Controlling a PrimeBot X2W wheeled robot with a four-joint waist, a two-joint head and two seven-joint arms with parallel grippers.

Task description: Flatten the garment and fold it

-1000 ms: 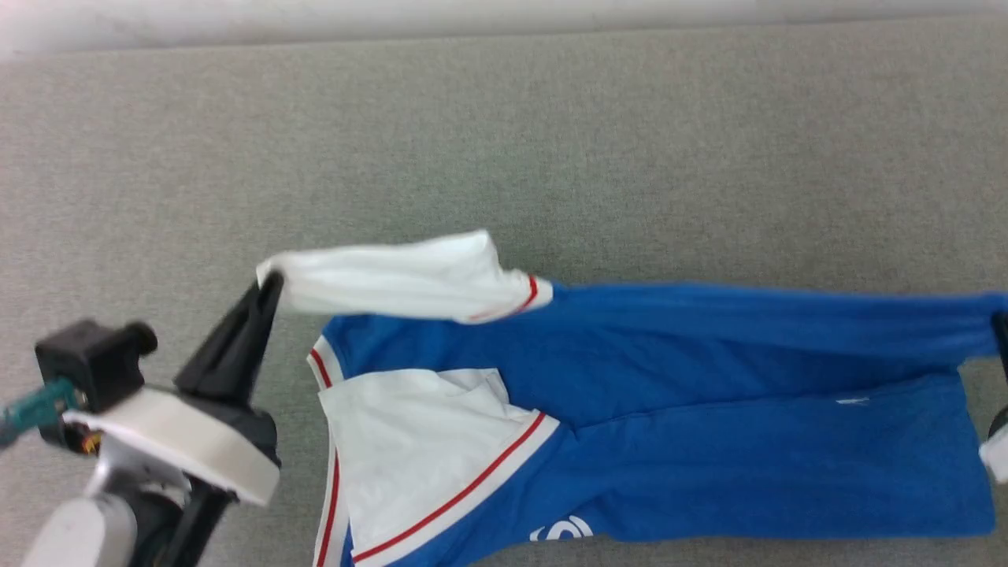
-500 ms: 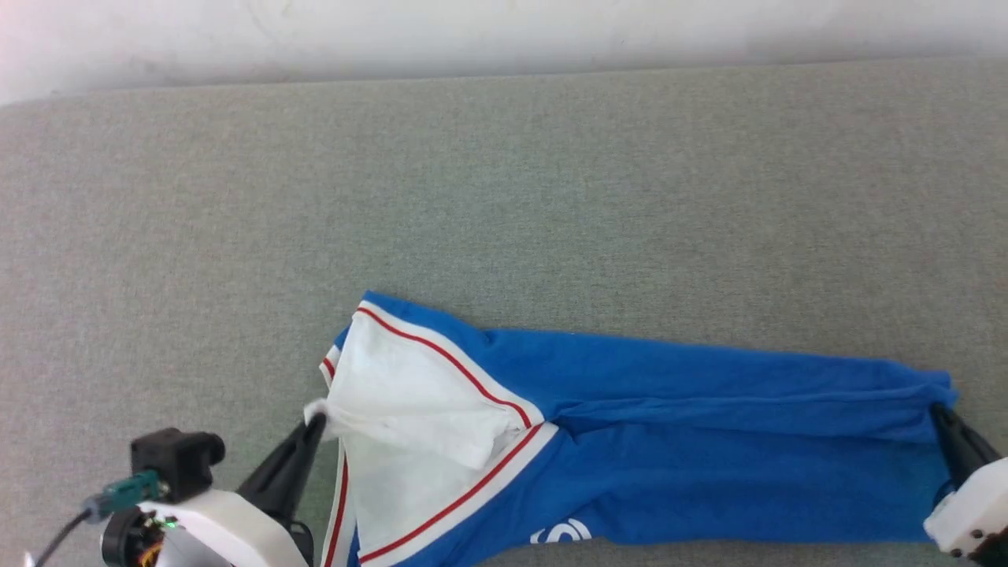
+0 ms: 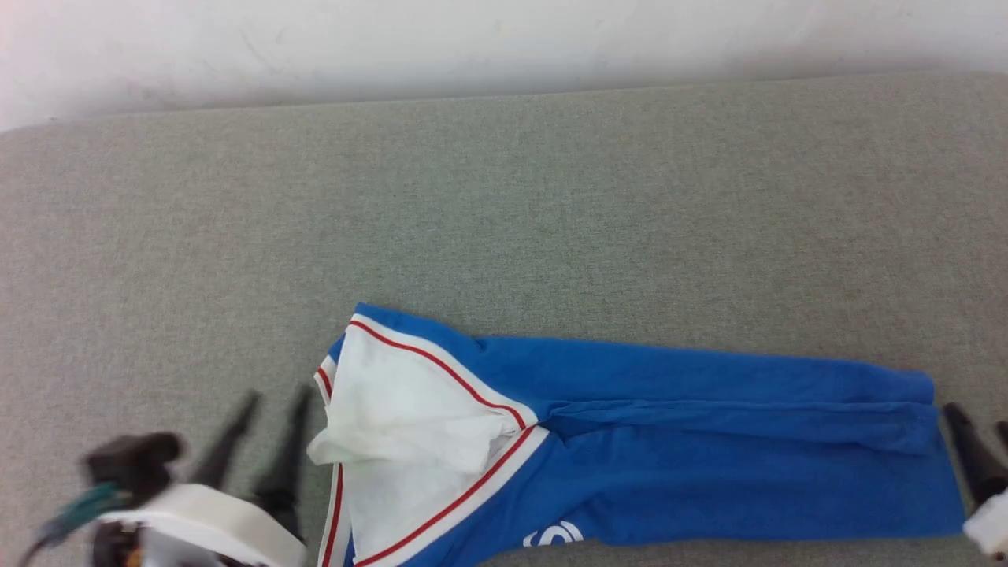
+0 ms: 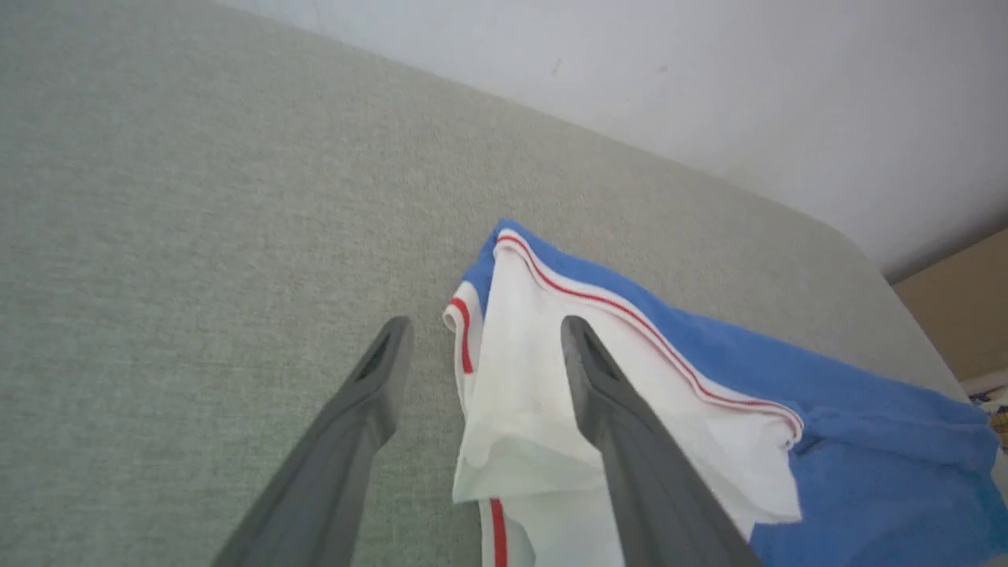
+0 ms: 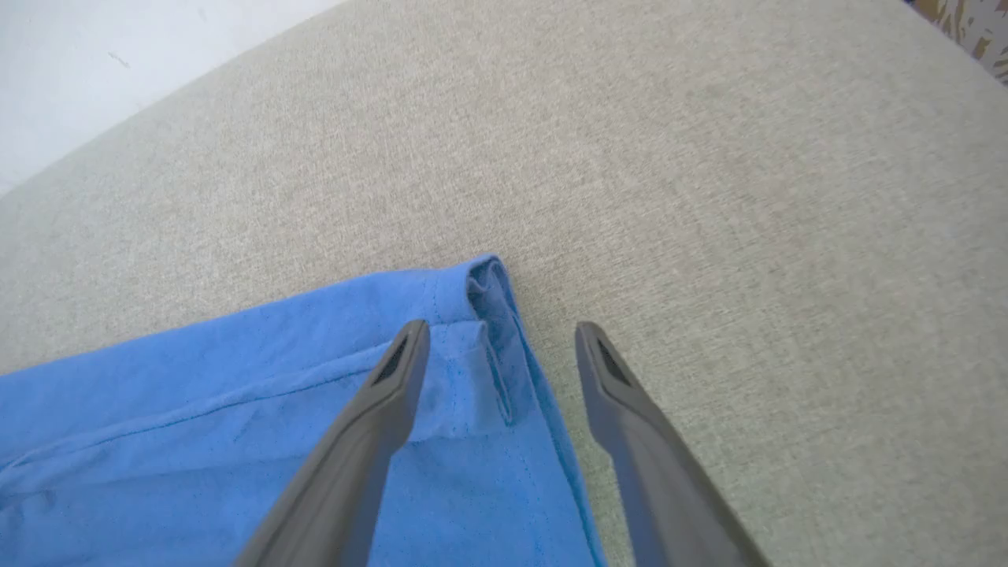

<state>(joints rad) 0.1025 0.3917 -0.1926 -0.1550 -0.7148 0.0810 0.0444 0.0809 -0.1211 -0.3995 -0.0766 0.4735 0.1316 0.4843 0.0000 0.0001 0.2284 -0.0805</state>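
The garment (image 3: pixel 709 449) lies folded lengthwise on the grey surface, its blue body running left to right and a white sleeve (image 3: pixel 402 425) with red trim at its left end. My left gripper (image 3: pixel 272 409) stands open just left of the sleeve, nothing between its fingers; in the left wrist view the left gripper (image 4: pixel 480 331) straddles the collar edge of the garment (image 4: pixel 709 394). My right gripper (image 3: pixel 976 417) is open at the blue hem; in the right wrist view the right gripper (image 5: pixel 500 331) frames the garment's hem corner (image 5: pixel 488 346) without touching it.
The grey fabric surface (image 3: pixel 504 197) stretches wide behind the garment, ending at a white wall (image 3: pixel 504 39). A tan floor patch (image 4: pixel 961 307) shows beyond the surface's corner in the left wrist view.
Both grippers have let go of the garment and opened. The top layer with the white sleeve now lies folded down over the lower half. The arms have drawn back slightly.
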